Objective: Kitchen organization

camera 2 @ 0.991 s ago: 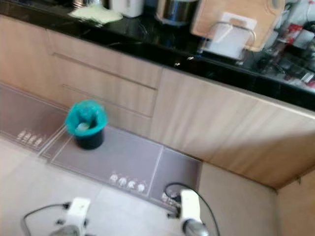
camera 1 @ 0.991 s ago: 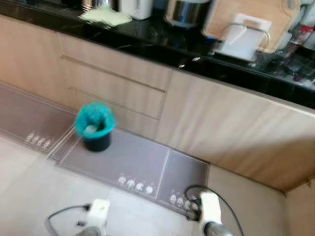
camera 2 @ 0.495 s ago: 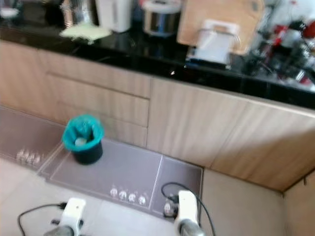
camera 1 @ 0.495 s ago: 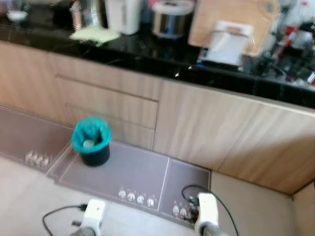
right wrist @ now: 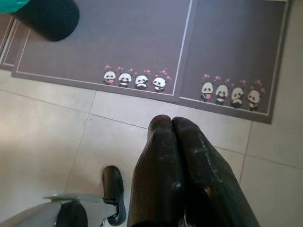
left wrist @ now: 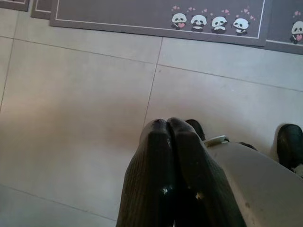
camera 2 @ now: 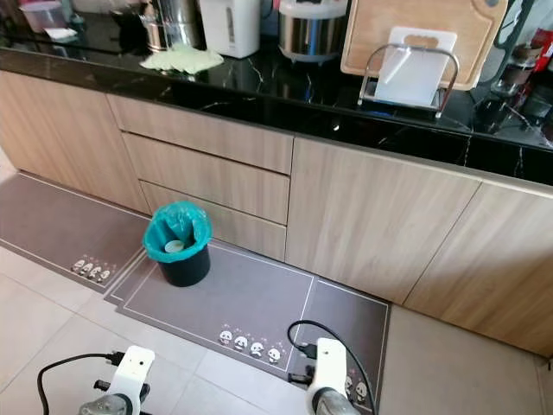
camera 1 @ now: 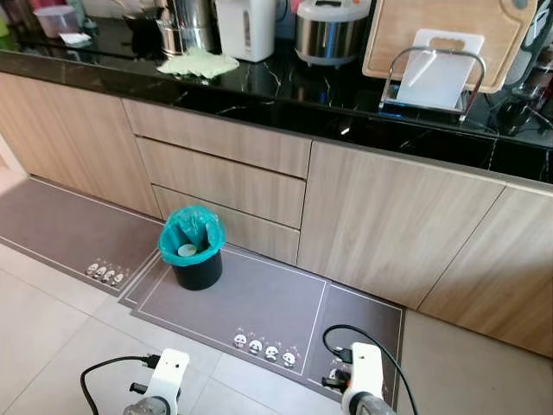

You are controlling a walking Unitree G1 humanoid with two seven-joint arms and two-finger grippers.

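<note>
Though empty, both jaws closed.

Floor: pale tiles (camera 1: 52, 320), grey grout lines.
Mats: grey floor mats (camera 1: 259, 303) with panda prints, laid along the cabinet base.
Cabinets: light wood cabinets (camera 1: 380, 225); three drawers (camera 1: 220, 177) at 11 o'clock.
Countertop: glossy black marble countertop (camera 1: 285, 86) at 12 o'clock.

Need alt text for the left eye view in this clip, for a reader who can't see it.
A black bin lined with a teal bag stands on a grey panda-print mat before wooden cabinets. The black counter above holds a rice cooker, a kettle and cutting boards in a rack.
</note>
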